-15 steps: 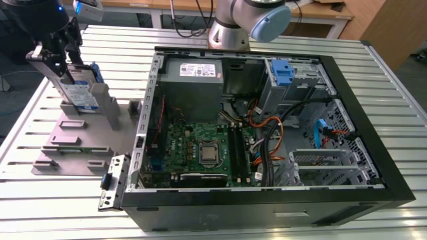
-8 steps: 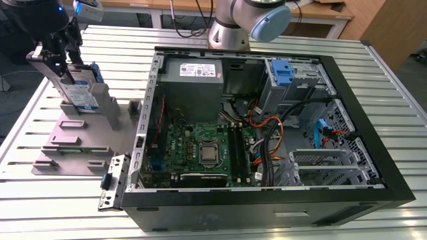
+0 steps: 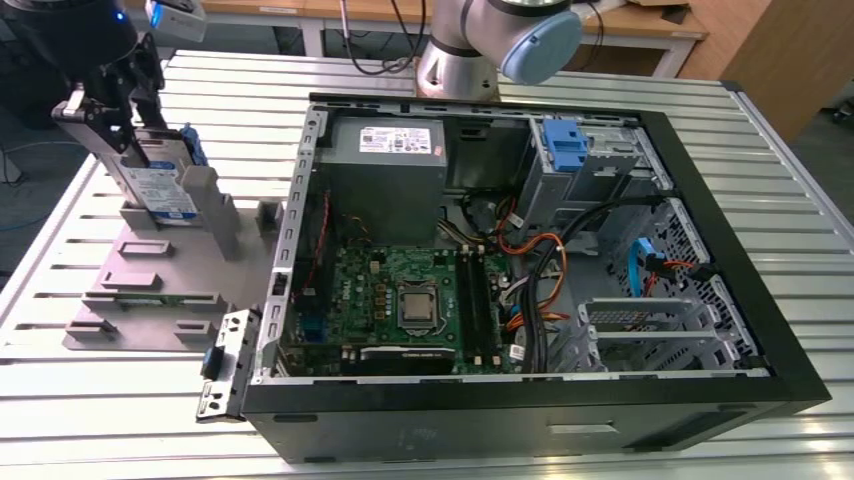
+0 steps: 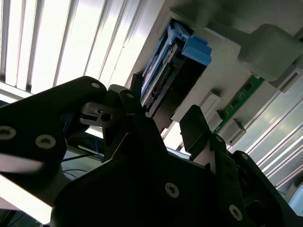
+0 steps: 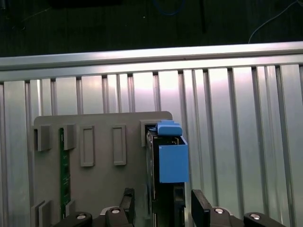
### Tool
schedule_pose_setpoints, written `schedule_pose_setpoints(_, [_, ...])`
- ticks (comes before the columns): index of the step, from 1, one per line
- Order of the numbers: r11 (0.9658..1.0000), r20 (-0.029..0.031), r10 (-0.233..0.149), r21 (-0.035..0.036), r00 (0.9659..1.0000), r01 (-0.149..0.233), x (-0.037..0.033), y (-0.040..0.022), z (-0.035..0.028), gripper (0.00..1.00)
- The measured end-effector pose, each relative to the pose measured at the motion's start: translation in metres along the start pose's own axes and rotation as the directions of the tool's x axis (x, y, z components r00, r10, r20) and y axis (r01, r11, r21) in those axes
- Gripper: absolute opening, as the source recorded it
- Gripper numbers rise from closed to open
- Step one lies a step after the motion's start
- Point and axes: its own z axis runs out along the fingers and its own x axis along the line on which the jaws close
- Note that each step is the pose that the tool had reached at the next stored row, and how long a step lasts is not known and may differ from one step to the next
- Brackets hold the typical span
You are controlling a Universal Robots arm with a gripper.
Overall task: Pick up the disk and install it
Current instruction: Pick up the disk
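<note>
Exterior view: the disk (image 3: 163,185) stands on edge in a slot of the grey holder fixture (image 3: 160,290). The fixture sits on the slatted table (image 3: 80,400), to the exterior view's left of the open computer case (image 3: 747,300). The upright stance leaves both broad faces exposed for a side grasp. The gripper (image 3: 127,135) sits over the disk's upper end. In the first wrist view its fingers (image 5: 199,208) straddle the disk (image 5: 173,163), one per face, with a sliver of gap on each side. Jaws parted, nothing clamped, as far as I can judge. Room: the path straight up out of the slot looks free. A green memory module (image 5: 64,170) stands in another slot, apart from the disk. Inside the case, a blue bracket (image 3: 567,150) sits near the far corner, with cables (image 3: 587,230) close below it.
</note>
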Motion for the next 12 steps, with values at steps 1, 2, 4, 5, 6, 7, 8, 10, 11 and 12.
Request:
schedule_pose_setpoints(1, [1.0, 0.0015, 0.0, -0.0002, 1.0, 0.0, 0.0, 0.0, -0.001, 0.59])
schedule_pose_setpoints(2, [1.0, 0.0022, 0.0, 0.0, 1.0, 0.0, -0.0001, 0.0001, -0.0012, 0.59])
schedule_pose_setpoints(4, [1.0, 0.0041, 0.0, -0.0002, 1.0, 0.0, -0.0001, 0.0, -0.0012, 0.59])
schedule_pose_setpoints(5, [1.0, 0.0057, -0.001, -0.0001, 1.0, 0.001, 0.0, 0.0001, -0.0013, 0.59])
schedule_pose_setpoints(6, [1.0, 0.0086, -0.001, 0.0008, 1.0, 0.001, 0.0, 0.0001, -0.0012, 0.59])
schedule_pose_setpoints(7, [1.0, 0.01, -0.001, 0.0018, 0.9999, 0.001, 0.0, 0.0, -0.0011, 0.59])
schedule_pose_setpoints(8, [1.0, 0.0101, -0.001, 0.0019, 0.9999, 0.001, 0.0, 0.0, -0.0011, 0.59])
schedule_pose_setpoints(10, [1.0, 0.0102, -0.002, 0.0023, 0.9999, 0.002, 0.0, 0.0001, -0.001, 0.59])
schedule_pose_setpoints(11, [1.0, 0.0102, -0.002, 0.0024, 0.9999, 0.002, -0.0001, 0.0001, -0.001, 0.59])
schedule_pose_setpoints(12, [1.0, 0.0102, -0.001, 0.0025, 0.9999, 0.001, -0.0006, 0.0002, -0.001, 0.59])
